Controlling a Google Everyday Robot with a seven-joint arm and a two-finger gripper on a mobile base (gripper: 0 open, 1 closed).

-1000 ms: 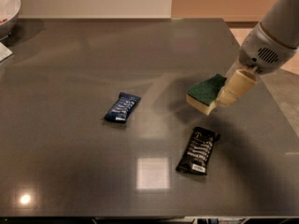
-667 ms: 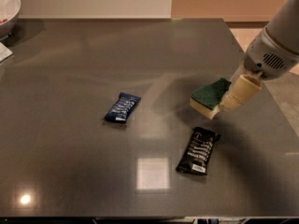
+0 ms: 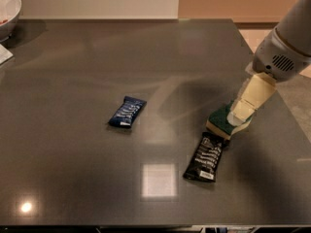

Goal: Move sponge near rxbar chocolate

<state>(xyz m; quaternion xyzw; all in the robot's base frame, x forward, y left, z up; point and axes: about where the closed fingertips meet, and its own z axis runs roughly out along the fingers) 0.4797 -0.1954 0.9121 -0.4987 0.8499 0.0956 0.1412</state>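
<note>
The sponge (image 3: 221, 119), dark green on top with a pale yellow body, sits tilted just above the top end of the rxbar chocolate (image 3: 205, 157), a flat black wrapper with white lettering lying on the dark table. My gripper (image 3: 239, 119) comes down from the right, its cream fingers (image 3: 249, 101) open above the sponge's right side. The sponge touches or nearly touches the bar's upper end.
A shorter blue-wrapped bar (image 3: 127, 111) lies left of centre. A white bowl (image 3: 7, 9) stands at the far left corner, with a white sheet edge (image 3: 4, 55) below it. The table's right edge (image 3: 286, 115) runs close behind my arm.
My gripper has opened and let go of the sponge, which has moved from above the black bar to right beside its top end, close to the table.
</note>
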